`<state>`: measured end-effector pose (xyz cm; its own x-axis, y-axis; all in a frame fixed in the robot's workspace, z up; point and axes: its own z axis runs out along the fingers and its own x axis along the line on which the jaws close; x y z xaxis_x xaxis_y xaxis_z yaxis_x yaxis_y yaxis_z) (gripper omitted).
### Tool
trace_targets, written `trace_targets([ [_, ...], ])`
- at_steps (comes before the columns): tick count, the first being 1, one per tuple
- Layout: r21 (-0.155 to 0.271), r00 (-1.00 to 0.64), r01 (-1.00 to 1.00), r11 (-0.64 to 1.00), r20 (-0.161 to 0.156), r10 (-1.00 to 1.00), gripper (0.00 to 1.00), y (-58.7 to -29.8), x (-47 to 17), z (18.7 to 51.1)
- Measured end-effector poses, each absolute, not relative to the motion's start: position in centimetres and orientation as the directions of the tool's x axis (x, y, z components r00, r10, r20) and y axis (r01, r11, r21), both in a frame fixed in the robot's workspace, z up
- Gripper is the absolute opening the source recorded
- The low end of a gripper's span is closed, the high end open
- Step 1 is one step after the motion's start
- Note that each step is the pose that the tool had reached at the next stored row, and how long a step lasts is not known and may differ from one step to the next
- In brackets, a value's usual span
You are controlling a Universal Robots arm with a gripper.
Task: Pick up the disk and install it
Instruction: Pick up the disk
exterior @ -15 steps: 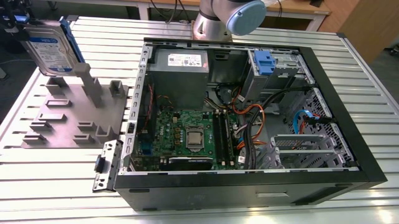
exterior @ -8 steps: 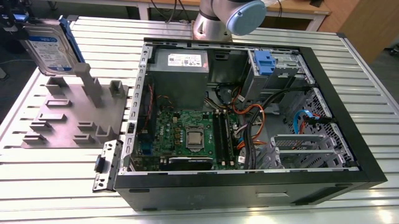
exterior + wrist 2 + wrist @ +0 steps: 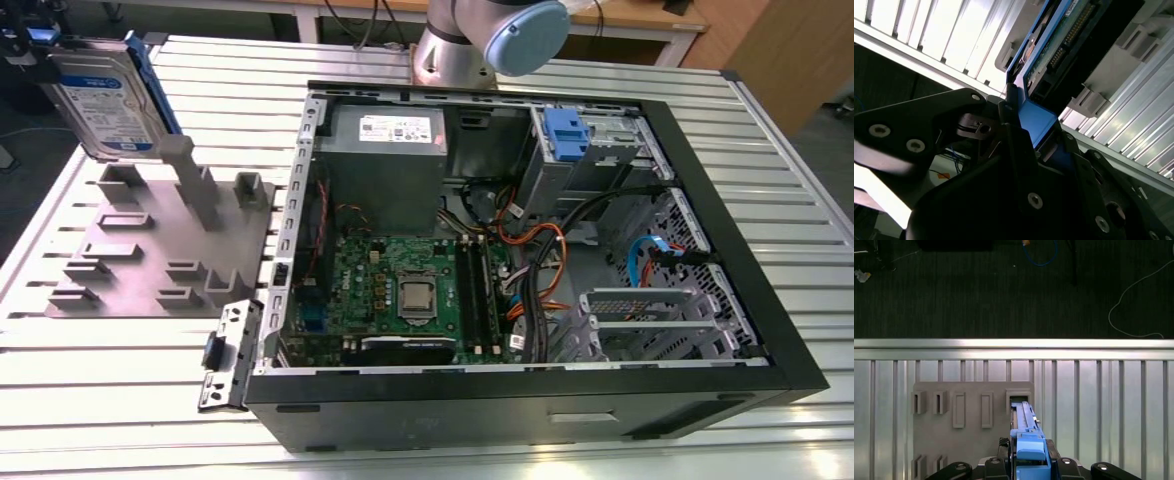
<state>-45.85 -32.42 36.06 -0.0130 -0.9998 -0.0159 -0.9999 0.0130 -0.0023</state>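
- The disk (image 3: 110, 95), a flat silver-grey hard drive with a white-and-blue label and a blue plastic bracket round its edges, stands upright on its thin edge. It is at the exterior view's left, right over the grey plastic holder plate (image 3: 140, 265) and well apart from the big black open computer case (image 3: 534, 390).
- The black metal gripper (image 3: 1028, 462) is pinching the disk by its blue bracket. One finger is on each side, as both wrist views show.
- In the first wrist view the disk lines up with the end slot of the holder plate. I cannot tell if its bottom edge is fully out of that slot.
- I think the job now is the pick-up part. The disk is held, but it is not in the case.
- To do this part well, I think the pinch should be firm and on the bracket, not on the green board side.
- The disk should go straight up and not lean, so it does not rub the slot walls or the tall grey post (image 3: 198, 180) beside it.
- Count: one disk, one gripper, one holder plate and one computer case.
- The holder plate has five slots in its far row in the first wrist view.
- Inside the case are one grey power box with a white sticker (image 3: 387, 140) and one small blue plastic latch (image 3: 565, 135).
- All of it rests on one silver ribbed metal table (image 3: 787, 180).
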Motion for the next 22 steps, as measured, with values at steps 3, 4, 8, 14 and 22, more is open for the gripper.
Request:
trace_targets([
  [3, -0.002, -0.013, -1.0, 0.013, -0.016, -1.0, 0.37, -32.42, -45.85, 36.22],
  [4, -0.002, -0.013, -1.0, 0.013, -0.016, -1.0, 0.37, -32.42, -45.85, 36.26],
  [8, -0.002, -0.013, -1.0, 0.013, -0.016, -1.0, 0.37, -32.41, -45.85, 36.36],
  [14, -0.002, -0.013, -1.0, 0.013, -0.016, -1.0, 0.37, -32.42, -45.85, 36.51],
  [22, -0.002, -0.013, -1.0, 0.013, -0.016, -1.0, 0.37, -32.42, -45.85, 36.71],
])
